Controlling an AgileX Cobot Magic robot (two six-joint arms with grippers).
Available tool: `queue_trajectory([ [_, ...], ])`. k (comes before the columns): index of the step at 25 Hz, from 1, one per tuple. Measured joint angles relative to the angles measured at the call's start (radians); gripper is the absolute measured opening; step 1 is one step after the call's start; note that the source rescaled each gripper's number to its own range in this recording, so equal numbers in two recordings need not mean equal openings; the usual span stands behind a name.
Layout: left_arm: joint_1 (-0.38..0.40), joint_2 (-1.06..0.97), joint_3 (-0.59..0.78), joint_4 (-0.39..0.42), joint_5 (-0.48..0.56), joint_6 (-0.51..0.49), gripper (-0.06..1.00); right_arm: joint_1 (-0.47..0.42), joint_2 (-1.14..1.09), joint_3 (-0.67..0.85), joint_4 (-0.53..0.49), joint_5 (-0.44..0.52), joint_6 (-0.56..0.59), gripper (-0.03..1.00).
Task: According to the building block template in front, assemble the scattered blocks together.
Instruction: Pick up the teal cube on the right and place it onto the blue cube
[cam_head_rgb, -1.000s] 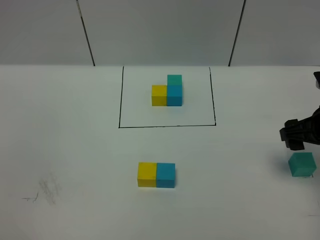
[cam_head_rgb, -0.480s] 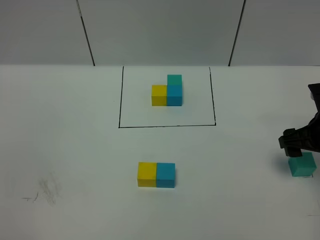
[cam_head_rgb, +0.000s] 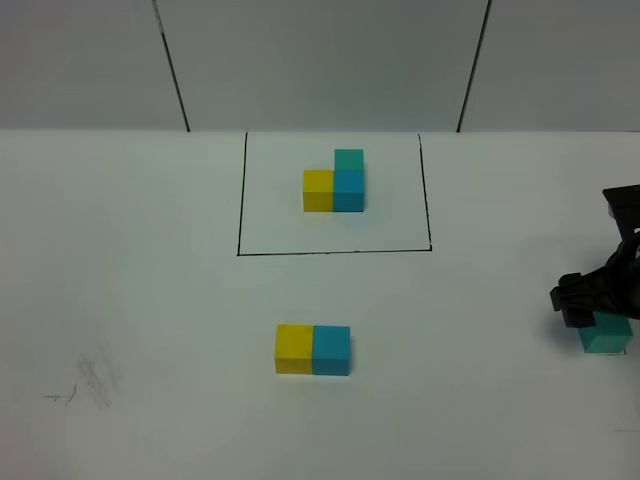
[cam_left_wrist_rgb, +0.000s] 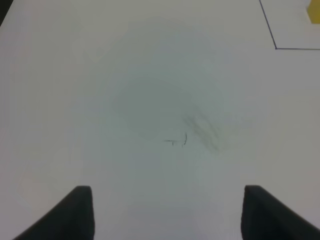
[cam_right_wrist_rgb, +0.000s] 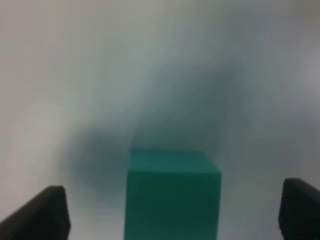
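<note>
The template (cam_head_rgb: 336, 182) stands inside the black outlined square at the back: yellow joined to blue, teal-green behind the blue. The loose yellow cube (cam_head_rgb: 294, 349) and blue cube (cam_head_rgb: 331, 350) sit side by side, touching, on the table's front middle. The loose teal-green cube (cam_head_rgb: 606, 336) lies at the far right, partly hidden by my right gripper (cam_head_rgb: 590, 305), which is low over it. In the right wrist view the cube (cam_right_wrist_rgb: 172, 195) sits between the open fingers (cam_right_wrist_rgb: 42, 215), apart from both. My left gripper (cam_left_wrist_rgb: 165, 212) is open and empty over bare table.
A black outlined square (cam_head_rgb: 240, 200) marks the template area; its corner shows in the left wrist view (cam_left_wrist_rgb: 276, 48). Faint pencil scuffs (cam_head_rgb: 95, 380) mark the table at the front left. A grey panelled wall stands behind the table.
My right gripper has come down and slightly left onto the teal-green cube, now covering its upper part. The yellow and blue cubes and the template have not moved.
</note>
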Motion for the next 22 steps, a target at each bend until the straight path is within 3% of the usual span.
queue_trajectory([
  [8, 0.000, 0.000, 0.000, 0.000, 0.000, 0.000, 0.42, 0.000, 0.067, 0.000, 0.001, -0.028, -0.002, 0.71],
  [11, 0.000, 0.000, 0.000, 0.000, 0.000, 0.000, 0.42, 0.000, 0.075, 0.000, 0.001, -0.031, -0.013, 0.65],
  [14, 0.000, 0.000, 0.000, 0.000, 0.000, 0.000, 0.42, 0.000, 0.075, 0.000, 0.001, -0.034, -0.020, 0.50],
  [19, 0.000, 0.000, 0.000, 0.000, 0.000, 0.000, 0.42, 0.000, 0.082, 0.000, 0.003, -0.045, -0.023, 0.01],
  [22, 0.000, 0.000, 0.000, 0.000, 0.000, 0.000, 0.42, 0.000, 0.082, 0.000, 0.004, -0.046, -0.024, 0.01],
])
